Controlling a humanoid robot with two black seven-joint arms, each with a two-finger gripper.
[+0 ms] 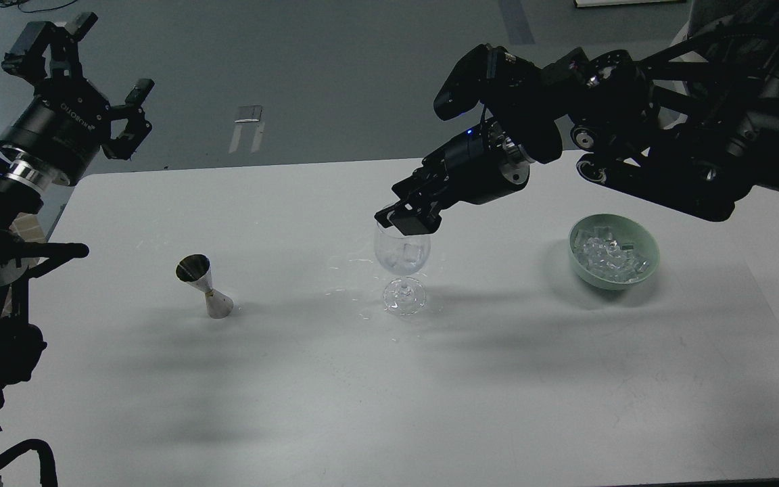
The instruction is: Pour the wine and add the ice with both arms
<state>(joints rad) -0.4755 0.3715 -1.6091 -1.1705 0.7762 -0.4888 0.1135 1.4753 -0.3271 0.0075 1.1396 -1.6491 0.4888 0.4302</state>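
A clear stemmed wine glass (402, 270) stands upright at the table's middle, with a whitish ice cube (411, 252) in its bowl. My right gripper (404, 221) hangs right over the glass's rim, fingers pointing down-left. They look like one dark block, so I cannot tell whether they are open or shut, or whether they hold anything. More ice (609, 253) lies in a pale green bowl (646, 274) to the right. My left gripper (102, 74) is open and empty, raised beyond the table's far left corner.
A steel double-cone jigger (204, 285) stands upright on the white table (389, 392), left of the glass. Small glinting drops or bits lie on the table around the glass's foot. My right arm spans above the bowl.
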